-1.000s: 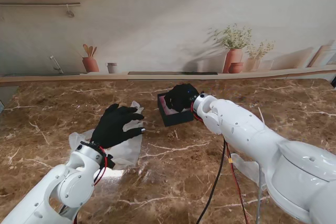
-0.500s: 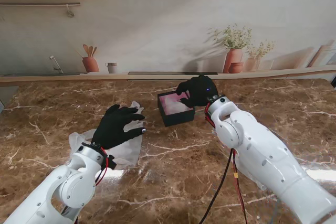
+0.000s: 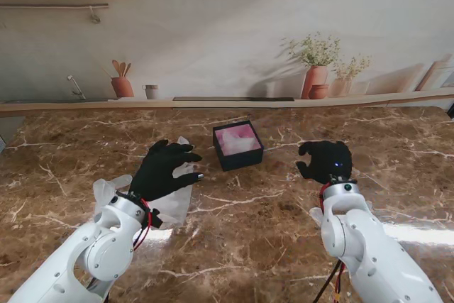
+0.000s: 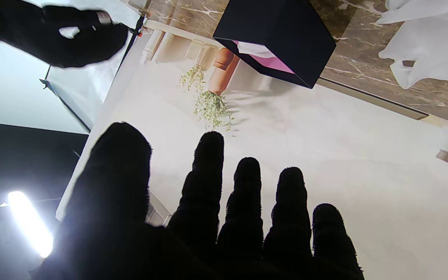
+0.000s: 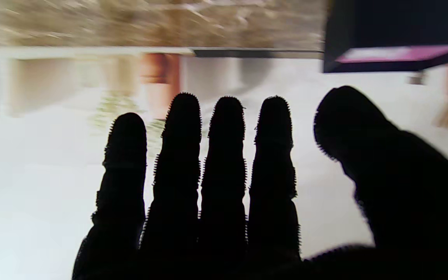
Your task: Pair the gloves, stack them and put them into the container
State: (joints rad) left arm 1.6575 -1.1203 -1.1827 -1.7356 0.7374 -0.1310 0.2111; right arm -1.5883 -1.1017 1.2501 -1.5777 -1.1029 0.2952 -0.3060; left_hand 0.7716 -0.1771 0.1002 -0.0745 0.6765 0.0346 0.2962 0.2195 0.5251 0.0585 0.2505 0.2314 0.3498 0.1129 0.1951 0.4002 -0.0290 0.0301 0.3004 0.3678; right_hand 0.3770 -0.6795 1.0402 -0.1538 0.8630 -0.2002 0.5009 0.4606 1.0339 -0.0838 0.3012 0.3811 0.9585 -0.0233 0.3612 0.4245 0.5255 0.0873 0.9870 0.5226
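A black box (image 3: 237, 145) with pink lining holds a pale glove, between both hands. The left hand (image 3: 163, 168) hovers spread over clear gloves (image 3: 170, 200); the right hand (image 3: 325, 160) is spread, empty.

Right wrist view motion-blurred; container (image 5: 397, 37) cut by frame edge. Left hand (image 3: 164, 169) covers part of clear gloves (image 3: 170, 204). Container's pink-white contents (image 3: 238, 140) too small to identify.

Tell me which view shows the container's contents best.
The stand view: it looks down into the open black container, showing white material over pink. The left wrist view shows mostly its outer wall and a sliver inside; the right wrist view is blurred, edge-on.
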